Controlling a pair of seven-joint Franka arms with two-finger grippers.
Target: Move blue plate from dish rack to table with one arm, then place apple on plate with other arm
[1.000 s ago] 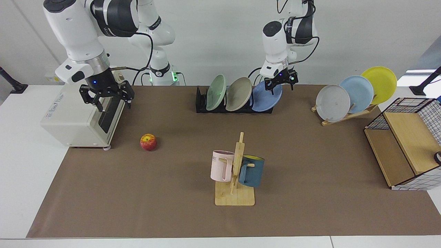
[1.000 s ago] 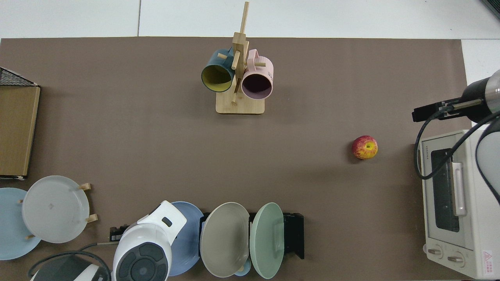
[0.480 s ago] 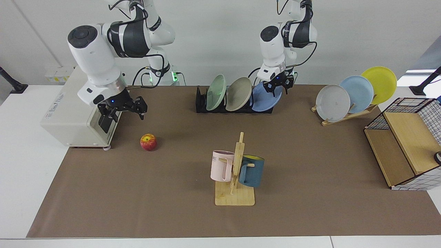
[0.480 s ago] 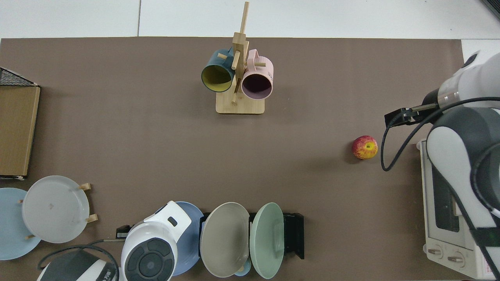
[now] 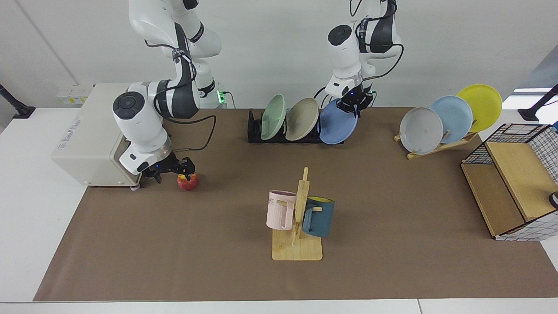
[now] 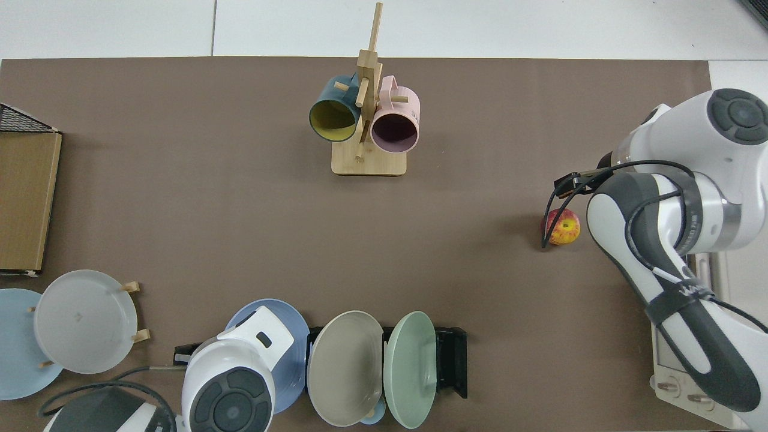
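The blue plate [image 5: 338, 126] [image 6: 243, 313] leans at the end of the black dish rack [image 5: 255, 131] [image 6: 453, 360]. My left gripper [image 5: 354, 104] is shut on the plate's top rim; in the top view the arm's wrist hides it. The red and yellow apple [image 5: 188, 182] [image 6: 563, 228] lies on the brown mat of the table [image 5: 392, 209], beside the oven. My right gripper [image 5: 174, 171] hangs open, low over the apple and slightly in front of it, not touching it.
A green plate [image 5: 273, 117] and a beige plate [image 5: 301, 118] also stand in the rack. A mug tree [image 5: 298, 218] with two mugs stands mid-table. A toaster oven [image 5: 87, 139] sits beside the apple. A wooden stand holds three plates [image 5: 440, 126]. A wire basket [image 5: 510, 187] stands at the edge.
My right arm swung down from in front of the oven to just over the apple. My left gripper closed on the blue plate's rim, and the plate has tipped out from the rack.
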